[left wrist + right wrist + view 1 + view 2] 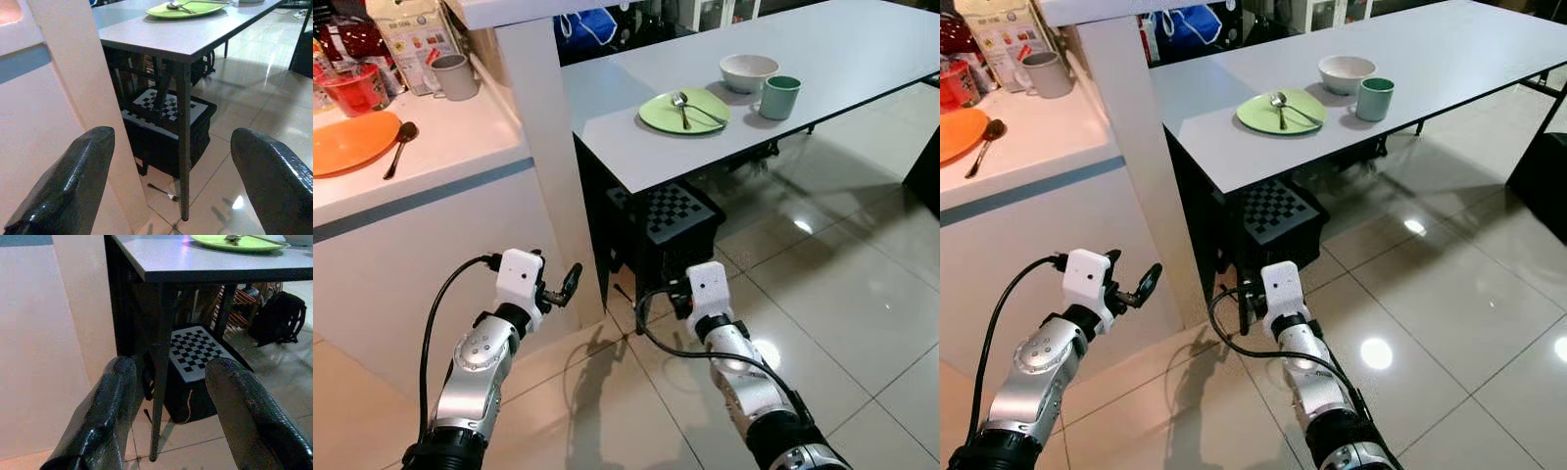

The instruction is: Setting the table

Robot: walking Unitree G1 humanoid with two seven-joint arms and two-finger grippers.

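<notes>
With the left gripper (pixel 570 284) and right gripper (pixel 168 416) both spread empty low beside the bench (pixel 862 59), a careless lift risks clipping its edge near the green plate (pixel 684 111).

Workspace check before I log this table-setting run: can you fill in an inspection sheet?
Surface: grey table, partly set.
Job's things: green plate with spoon and fork on it; white bowl and green cup beside it.
Clutter: on the counter, orange plate, brown spoon, grey mug, red cup.
Grippers: left gripper and right gripper open, empty, held low.
Cables: black cable along each arm.
Surroundings: checkered box under table; tiled floor.
</notes>
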